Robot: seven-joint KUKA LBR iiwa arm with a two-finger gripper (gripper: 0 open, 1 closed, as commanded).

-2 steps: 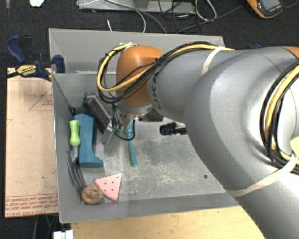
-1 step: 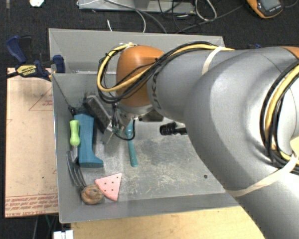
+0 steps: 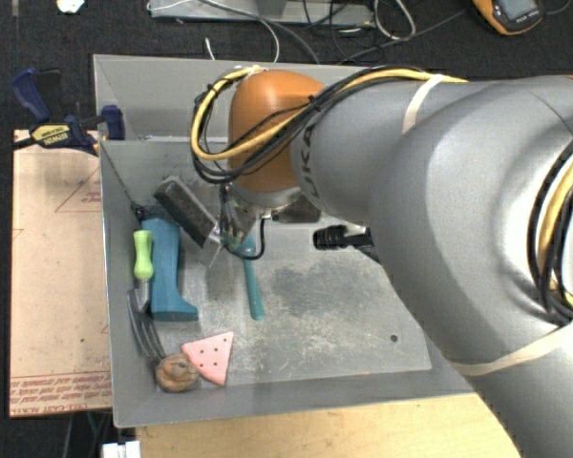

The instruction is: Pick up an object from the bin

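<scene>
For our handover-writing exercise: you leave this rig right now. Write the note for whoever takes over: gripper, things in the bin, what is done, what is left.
Gripper: low in the bin, at the top end of a teal stick lying mid-bin; grip state unreadable.
Nearby: dark grey bar just beside it, on the view's left; blue block and green handle beyond that.
Near wall: pink wedge, brown round lump.
Done: nothing lifted out yet.
Left: secure one thing, probably the stick, and lift it clear.
</scene>
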